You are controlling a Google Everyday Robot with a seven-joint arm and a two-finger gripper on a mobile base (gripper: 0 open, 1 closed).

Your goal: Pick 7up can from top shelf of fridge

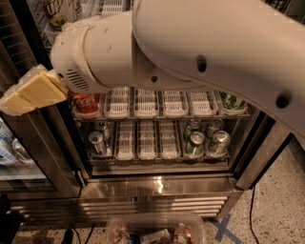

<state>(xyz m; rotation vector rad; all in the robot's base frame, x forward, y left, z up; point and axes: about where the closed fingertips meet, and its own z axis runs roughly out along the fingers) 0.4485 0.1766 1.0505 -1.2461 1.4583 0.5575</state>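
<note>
Our gripper hangs at upper left, whether clenched we cannot tell; the can, seemingly upright, lies up and right.

This looks like a shop or canteen corner. The gripper hangs by the left door frame. Right of and below it stands a commercial display fridge, its racks mostly empty, with a few drink cans at the sides, on a speckled floor.
</note>
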